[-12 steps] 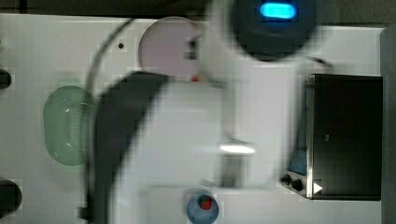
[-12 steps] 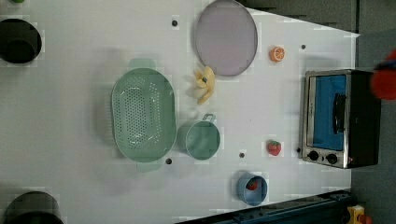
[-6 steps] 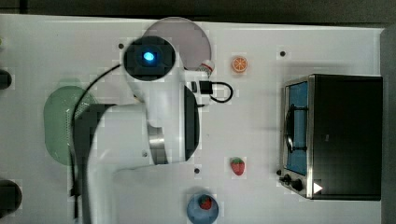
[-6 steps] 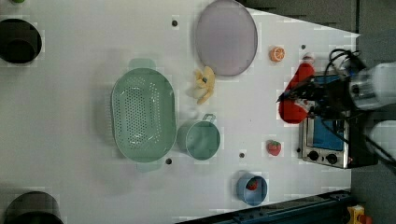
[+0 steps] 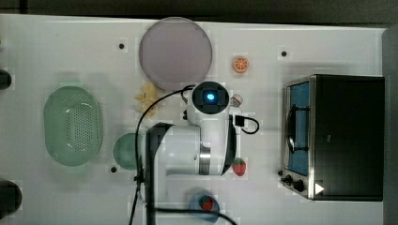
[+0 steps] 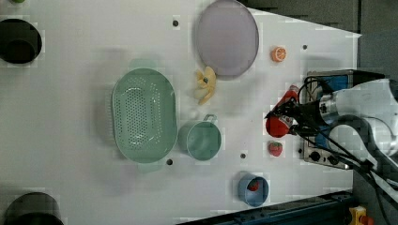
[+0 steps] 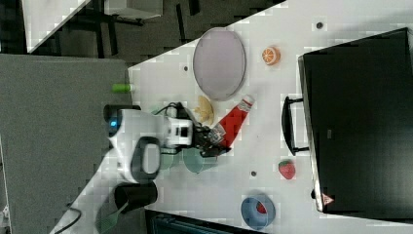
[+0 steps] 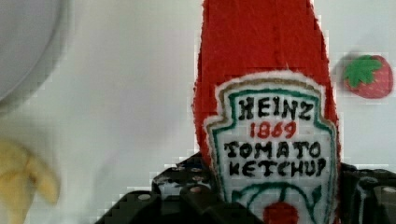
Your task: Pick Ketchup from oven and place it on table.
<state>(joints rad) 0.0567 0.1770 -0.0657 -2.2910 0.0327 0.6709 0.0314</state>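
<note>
Gripping the ketchup by its lower body, the claw was clamped on the bottle, which hung over the worktop in the open space in front of the oven, outside it. In the right view the bottle slanted, its white cap aimed up and to the right. The wrist view showed the label close up between the dark fingers, with a strawberry lying on the white surface beyond. In the left view the bottle sat just above the same strawberry and left of the oven. An orange slice lay near the plate, and a green colander stood well apart.
</note>
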